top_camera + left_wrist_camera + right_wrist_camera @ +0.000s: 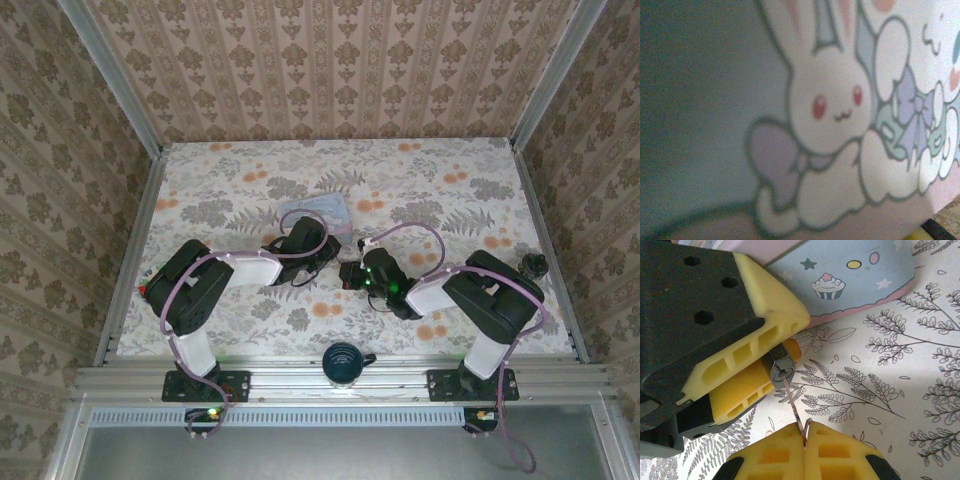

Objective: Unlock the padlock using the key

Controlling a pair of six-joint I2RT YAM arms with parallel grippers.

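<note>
**Key presented to the lock.** The padlock point(782, 373) is held between the yellow pads of the left tool point(786, 354). The jaws are part-closed upon its body, so that the round keyway face is turned toward the right tool point(805, 437). The right tool's pads are pressed fully together on the near end of the key point(791, 402). The thin blade is seen running straight ahead from those pads to the keyway slot. The tip is seen at the slot, but how deeply it is seated cannot be told. A wire ring point(808, 424) is seen at the pads beside the blade.

The step in hand is judged to be insertion, with the turn not yet made. For the next move, the blade is to be kept in line with the slot and pushed forward from the right tool until seated. A roll of the wrist about the blade's axis is then called for, while the padlock is braced by the left tool. If pushed off-axis, so thin a blade may be bent or may slip between the soft pads.

Just beyond the left tool, a pale blue cartoon tin point(325, 208) lies on the desk point(450, 190), which is covered in a floral and leaf print. A dark mug point(343, 362) stands behind both tools at the near edge. A black knob-like object point(533, 264) lies well out to the right tool's outer side. The desk is enclosed on three sides by walls point(330, 70) papered in a beige pattern.
</note>
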